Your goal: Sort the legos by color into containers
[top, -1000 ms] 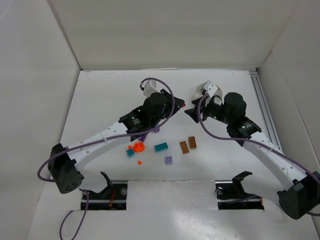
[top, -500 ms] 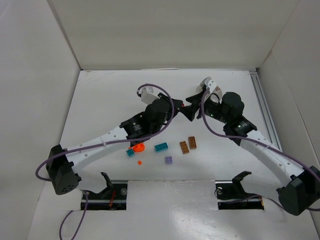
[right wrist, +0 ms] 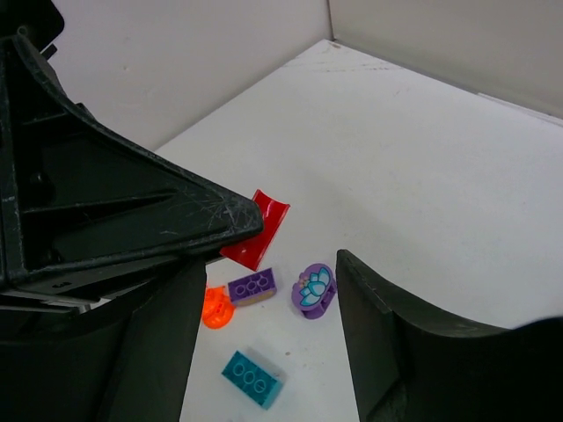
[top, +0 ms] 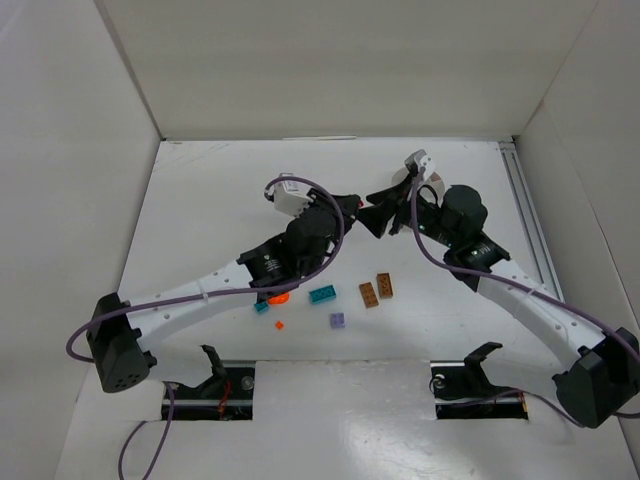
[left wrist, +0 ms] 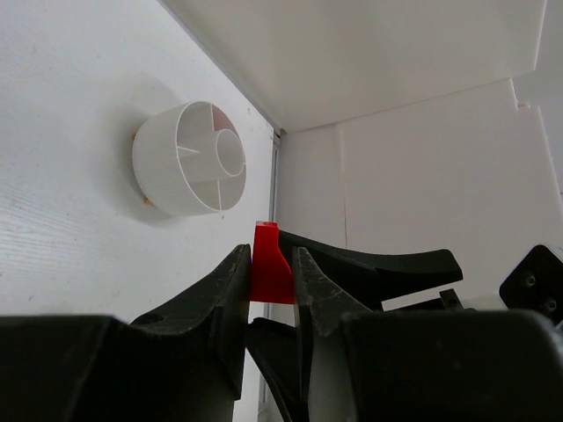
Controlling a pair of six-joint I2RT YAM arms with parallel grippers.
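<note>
Legos are lying scattered on the worktop [top: 200, 190], on the near side of both sets of fingers: a small purple brick [top: 338, 320] and a tiny orange bit [top: 279, 325] nearest the arm bases, then a teal brick [top: 322, 294] and two brown bricks [top: 368, 294] side by side, all well short of the fingertips. Closer under the fingers, an orange piece [right wrist: 215, 308], a longer purple brick [right wrist: 253, 286] and a round purple piece [right wrist: 314, 290] with a teal flower are lying close together on the worktop. Above them the left fingers [left wrist: 237, 272] are pinching a red piece [left wrist: 268, 268] between their tips, holding it clear of the worktop. The right fingers [right wrist: 387, 325] are standing spread apart with nothing gripped between them, their tips just beside the left fingers and the red piece. Beyond both sets of fingers the round white dish [left wrist: 158, 167] is sitting on the worktop, its wedge compartments and central ring showing.
</note>
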